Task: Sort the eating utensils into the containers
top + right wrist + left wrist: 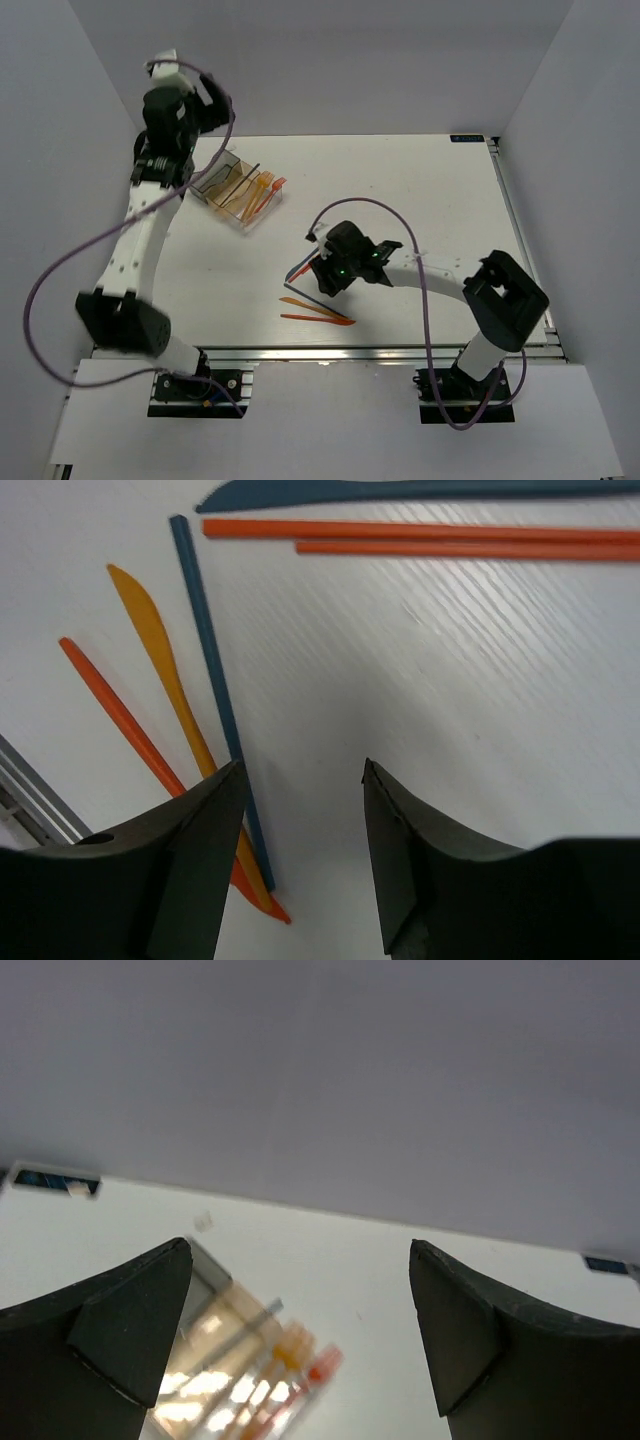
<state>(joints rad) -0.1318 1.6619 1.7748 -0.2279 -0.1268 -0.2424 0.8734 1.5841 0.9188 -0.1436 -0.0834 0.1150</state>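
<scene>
The containers (240, 190) are a joined row of smoky, amber and clear bins at the back left, holding a dark utensil and some orange ones; they also show blurred in the left wrist view (235, 1375). My left gripper (213, 103) hangs open and empty high above the table. My right gripper (322, 275) is open and empty just above the table (303, 765). Beside its left finger lie a blue utensil (213, 695), a yellow-orange knife (165, 670) and an orange one (115, 715). Two orange handles (420, 530) and a blue piece (400, 492) lie farther ahead.
Orange utensils (318, 318) lie on the white table near the front edge, with the metal rail (330, 352) just beyond them. Grey walls enclose the table at the back and both sides. A purple cable (370, 205) loops over the right arm.
</scene>
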